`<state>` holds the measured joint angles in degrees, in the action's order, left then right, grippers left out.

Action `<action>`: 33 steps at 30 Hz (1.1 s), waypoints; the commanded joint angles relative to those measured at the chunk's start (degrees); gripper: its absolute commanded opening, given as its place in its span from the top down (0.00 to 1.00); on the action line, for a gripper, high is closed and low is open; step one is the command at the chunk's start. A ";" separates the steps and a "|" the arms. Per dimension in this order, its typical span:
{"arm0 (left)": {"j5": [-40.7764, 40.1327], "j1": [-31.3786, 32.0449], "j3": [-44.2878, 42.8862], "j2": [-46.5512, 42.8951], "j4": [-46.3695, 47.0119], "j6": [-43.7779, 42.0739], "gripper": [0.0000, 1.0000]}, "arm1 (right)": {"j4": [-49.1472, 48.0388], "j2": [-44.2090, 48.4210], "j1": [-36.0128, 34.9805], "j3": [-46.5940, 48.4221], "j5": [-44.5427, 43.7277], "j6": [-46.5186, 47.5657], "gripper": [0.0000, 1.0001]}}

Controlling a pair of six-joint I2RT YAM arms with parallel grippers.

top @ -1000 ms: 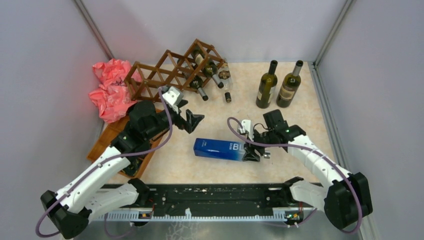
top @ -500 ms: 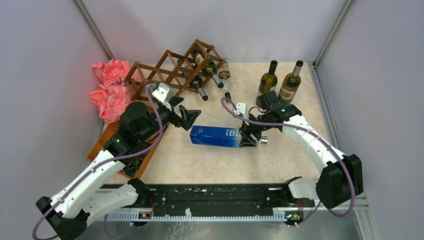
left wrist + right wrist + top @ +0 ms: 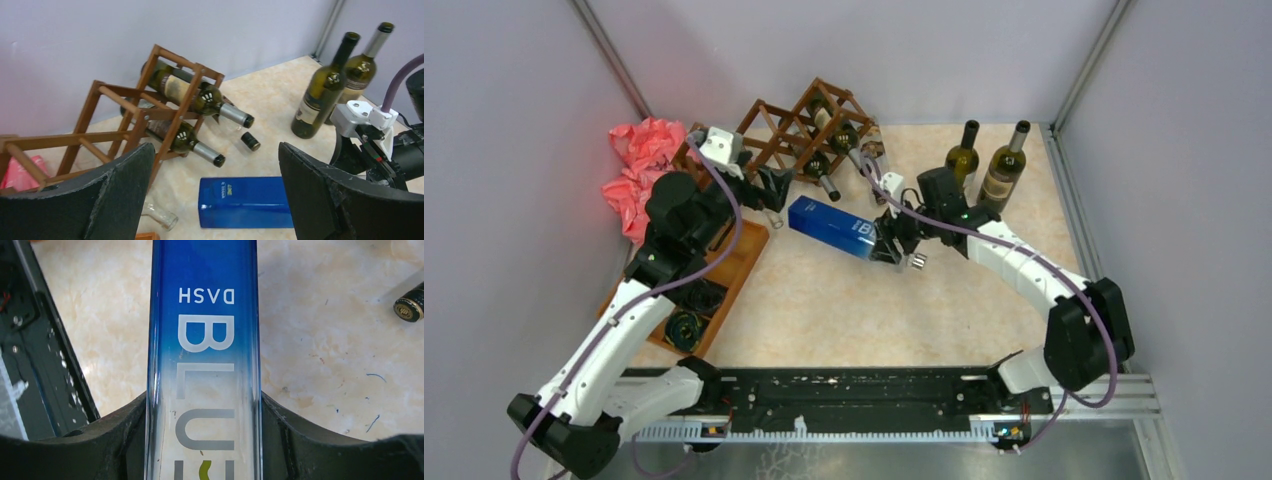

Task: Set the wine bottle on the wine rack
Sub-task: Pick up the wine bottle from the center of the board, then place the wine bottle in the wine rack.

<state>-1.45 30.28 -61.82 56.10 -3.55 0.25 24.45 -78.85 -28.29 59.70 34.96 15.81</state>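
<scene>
The blue wine bottle (image 3: 832, 228) is clamped between the right gripper's (image 3: 892, 243) fingers (image 3: 295, 440), its base jutting ahead of them toward the wine rack (image 3: 769, 128). I judge it best carried level and lined up with an empty cell before sliding in. The left gripper (image 3: 216, 150) hangs wide open, holding nothing, with the rack just beyond its fingertips.

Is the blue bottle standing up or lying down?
Lying down: the blue bottle shows its long side from above, its end clamped in the right gripper.
</scene>
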 commanded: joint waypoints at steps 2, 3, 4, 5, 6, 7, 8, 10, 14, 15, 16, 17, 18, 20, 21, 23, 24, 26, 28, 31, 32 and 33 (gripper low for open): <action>4.14 -5.15 3.30 -2.32 6.30 -1.06 0.01 | -18.81 -1.49 -1.55 7.49 -3.04 -14.75 1.00; 4.07 -5.54 3.89 -2.65 6.62 -1.28 0.01 | -19.44 -2.28 -1.70 7.99 -3.62 -15.31 1.00; 3.89 -5.66 4.43 -3.04 6.96 -1.75 0.01 | -20.07 -3.04 -1.90 8.37 -4.06 -17.35 1.00; 3.64 -5.67 4.89 -3.38 7.16 -2.06 0.01 | -20.88 -3.72 -2.06 8.79 -4.10 -18.23 1.00; 3.43 -5.67 5.55 -3.81 7.54 -2.48 0.01 | -21.62 -4.41 -2.21 9.10 -4.44 -18.94 1.00; 3.14 -5.74 6.26 -4.20 8.04 -2.95 0.01 | -22.28 -5.20 -2.42 9.53 -4.49 -19.73 1.00; 2.62 -5.80 6.83 -4.59 8.45 -3.26 0.01 | -22.70 -5.78 -2.54 10.20 -4.28 -20.51 1.00; 2.13 -5.97 7.50 -5.14 8.48 -3.56 0.01 | -22.66 -6.78 -2.88 11.56 -4.11 -21.53 1.00; 1.92 -6.20 8.49 -5.63 8.64 -3.81 0.01 | -23.97 -8.09 -3.63 12.91 -4.15 -24.73 1.00; 1.97 -6.20 8.60 -5.79 8.65 -3.91 0.01 | -24.00 -8.57 -3.89 13.16 -4.36 -25.44 1.00; 1.96 -6.20 8.71 -6.00 8.72 -4.14 0.01 | -25.63 -9.04 -3.98 13.46 -4.31 -26.41 1.00; 1.93 -6.20 8.92 -6.19 8.92 -4.36 0.01 | -26.10 -9.66 -4.01 13.88 -4.34 -26.98 1.00; 1.95 -6.20 9.24 -6.47 9.18 -4.60 0.01 | -26.16 -10.28 -4.08 14.60 -4.82 -27.50 1.00; 1.93 -6.20 9.83 -6.98 9.64 -4.86 0.01 | -26.35 -11.68 -4.20 15.82 -5.05 -28.38 1.00; 1.98 -6.20 10.01 -7.13 9.79 -4.90 0.01 | -26.68 -12.27 -4.29 16.28 -5.07 -28.69 1.00; 0.23 -6.21 10.01 -7.11 9.79 -5.06 0.01 | -27.38 -13.35 -4.44 17.13 -5.35 -29.95 1.00; 0.09 -6.22 10.02 -7.06 9.72 -5.06 0.01 | -27.54 -14.05 -4.54 17.72 -5.56 -30.65 1.00; -0.07 -6.20 10.04 -7.09 9.70 -5.24 0.01 | -28.51 -15.28 -4.50 18.58 -5.87 -32.14 1.00; -0.36 -6.25 10.12 -7.35 9.71 -5.47 0.01 | -29.44 -16.64 -4.60 19.52 -6.03 -33.37 1.00; -1.05 -6.29 10.23 -7.68 9.79 -6.04 0.01 | -30.40 -18.11 -4.67 20.80 -6.06 -34.56 1.00; -1.17 -6.29 10.30 -7.81 9.79 -6.05 0.01 | -30.76 -18.57 -4.76 21.19 -6.02 -34.99 1.00; -1.26 -6.29 10.25 -7.92 9.81 -6.13 0.01 | -31.05 -19.00 -4.79 21.64 -6.09 -35.40 1.00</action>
<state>-1.41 24.58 -52.12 49.39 4.34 -4.80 8.71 -99.13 -32.14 73.87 26.65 -16.73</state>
